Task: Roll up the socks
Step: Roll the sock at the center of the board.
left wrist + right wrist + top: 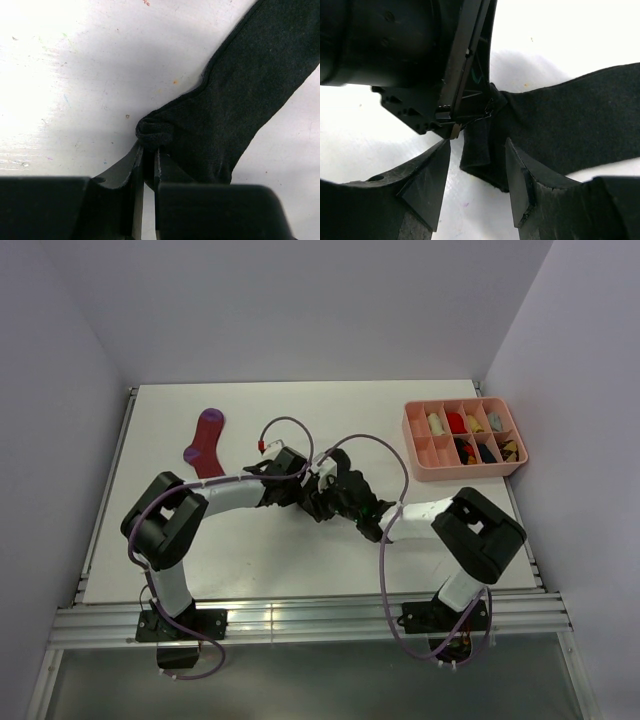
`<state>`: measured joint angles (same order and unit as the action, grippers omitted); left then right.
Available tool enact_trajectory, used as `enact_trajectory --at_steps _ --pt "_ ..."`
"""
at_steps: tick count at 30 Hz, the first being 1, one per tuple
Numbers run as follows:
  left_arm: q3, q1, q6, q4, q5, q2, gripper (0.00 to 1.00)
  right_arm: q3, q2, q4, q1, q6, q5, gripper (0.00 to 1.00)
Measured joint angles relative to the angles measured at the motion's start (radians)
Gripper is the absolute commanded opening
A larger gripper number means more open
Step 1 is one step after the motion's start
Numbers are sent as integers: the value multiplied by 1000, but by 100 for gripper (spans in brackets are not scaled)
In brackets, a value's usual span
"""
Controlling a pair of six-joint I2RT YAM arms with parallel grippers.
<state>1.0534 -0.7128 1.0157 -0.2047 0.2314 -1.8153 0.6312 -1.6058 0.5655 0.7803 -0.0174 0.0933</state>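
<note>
At the middle of the table (300, 570), the 2 arms meet, with the left claw (149, 150) and the right claw (477, 145) just beside each other. In the left wrist view, the black sock (240, 100) is seen lying flat on the white surface, stretched toward the upper right, with its near end bunched into a small fold. That fold is pinched between the 2 fingers of the left claw, which are closed on it with only a thin gap between them. In the right wrist view, the right claw is seen open: its 2 fingers (430, 185) are spread to either side of the same folded end, and no contact with the fabric can be made out. The magenta sock (207, 440) is laid flat at the far left of the table, well apart from both claws. A pink tray (460, 470) with compartments is set at the far right.
</note>
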Motion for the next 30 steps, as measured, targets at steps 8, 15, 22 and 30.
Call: enact_trajectory --at_steps 8,15,22,30 --pt "0 0 22 -4 2 0 0 5 -90 18 31 24 2 46" --pt "0 0 57 -11 3 0 0 21 -129 13 69 28 -35 35" --pt "0 13 94 -18 2 0 3 76 -164 -30 91 6 -133 0" --pt "-65 27 163 -12 21 55 22 111 -164 -99 78 -77 -91 0"
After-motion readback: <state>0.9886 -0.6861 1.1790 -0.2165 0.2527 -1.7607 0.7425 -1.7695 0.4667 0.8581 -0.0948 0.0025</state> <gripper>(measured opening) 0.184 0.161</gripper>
